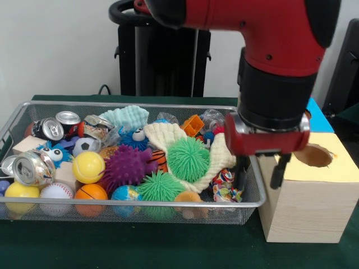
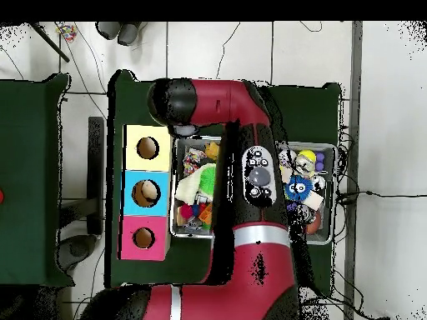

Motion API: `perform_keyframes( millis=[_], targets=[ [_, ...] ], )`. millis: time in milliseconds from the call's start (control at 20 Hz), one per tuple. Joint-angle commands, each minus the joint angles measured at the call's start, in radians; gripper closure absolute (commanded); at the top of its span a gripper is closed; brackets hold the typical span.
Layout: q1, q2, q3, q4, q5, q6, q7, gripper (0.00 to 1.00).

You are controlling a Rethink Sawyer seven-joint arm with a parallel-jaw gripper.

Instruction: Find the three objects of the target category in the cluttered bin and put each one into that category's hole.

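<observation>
My gripper hangs open and empty at the bin's right end. Its left finger reaches down by the bin's right wall, and its right finger shows against the wooden box. The wire bin is packed with two green spiky balls, a purple spiky ball, a yellow tennis ball, a small basketball, crushed cans and a cream plush shell. The box's yellow top has a round hole. In the overhead view the arm hides the gripper.
From above, the box shows three holes in a column: yellow, blue, pink. The bin lies right beside it, largely covered by the arm. A knotted rope toy sits just left of the gripper.
</observation>
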Motion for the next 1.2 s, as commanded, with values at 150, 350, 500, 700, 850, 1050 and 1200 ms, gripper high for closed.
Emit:
perform_keyframes(
  millis=[150,350,500,700,850,1050,1200],
  targets=[
    [0.0,0.266,0.119,-0.424,0.026,0.162,0.054,0.0],
    [-0.02,0.268,0.121,-0.432,0.026,0.18,0.009,0.0],
    [-0.041,0.244,0.115,-0.38,0.034,0.156,-0.014,0.0],
    [-0.061,0.214,0.111,-0.307,0.043,0.103,-0.027,0.0],
    [-0.064,0.178,0.094,-0.247,0.029,0.041,-0.028,0.0],
    [-0.061,0.113,0.072,-0.179,0.025,0.028,-0.003,0.0],
    [-0.049,0.072,0.059,-0.152,0.027,0.045,0.028,0.0]
  ],
)
